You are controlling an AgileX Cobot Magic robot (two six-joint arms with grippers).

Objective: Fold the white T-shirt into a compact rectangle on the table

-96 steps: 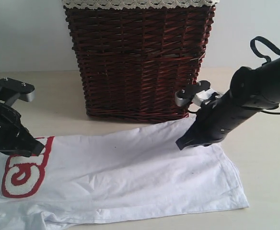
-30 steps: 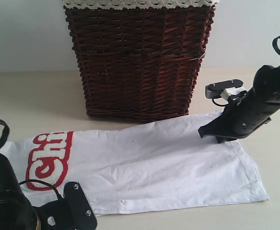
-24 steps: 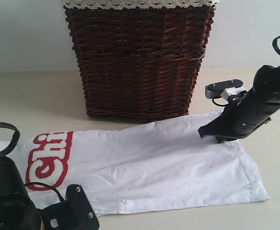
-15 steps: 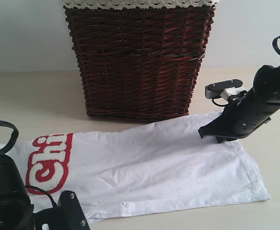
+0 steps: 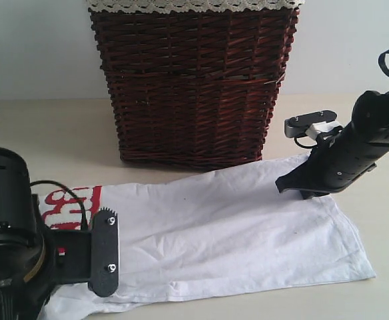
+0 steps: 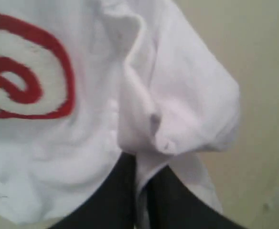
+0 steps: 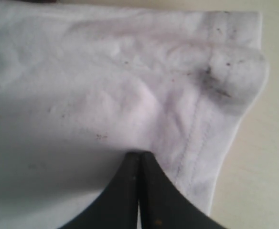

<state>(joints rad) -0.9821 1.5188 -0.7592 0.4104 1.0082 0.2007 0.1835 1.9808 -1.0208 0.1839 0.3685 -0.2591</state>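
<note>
The white T-shirt (image 5: 228, 233) lies flat across the table (image 5: 48, 133), in front of the basket. Its red-outlined lettering (image 5: 71, 199) is partly hidden by my left arm (image 5: 14, 253). In the left wrist view, my left gripper (image 6: 142, 167) is shut on a bunched fold of the shirt (image 6: 177, 109) beside the red print (image 6: 25, 81), with white cloth pinched between the dark fingers (image 6: 120, 191). My right gripper (image 5: 291, 189) is shut. Its tips (image 7: 139, 156) press together on the speckled cloth near the stitched hem (image 7: 192, 138), and no cloth shows between them.
A tall dark brown wicker basket (image 5: 194, 87) with a lace-edged liner (image 5: 194, 5) stands right behind the shirt. Bare tabletop lies to its left and beyond the shirt's right end (image 5: 388, 220). A white wall is behind.
My left gripper has closed on the shirt's printed end. The left arm has risen and now covers more of the lettering, and the cloth there has bunched. The right arm has moved to the right.
</note>
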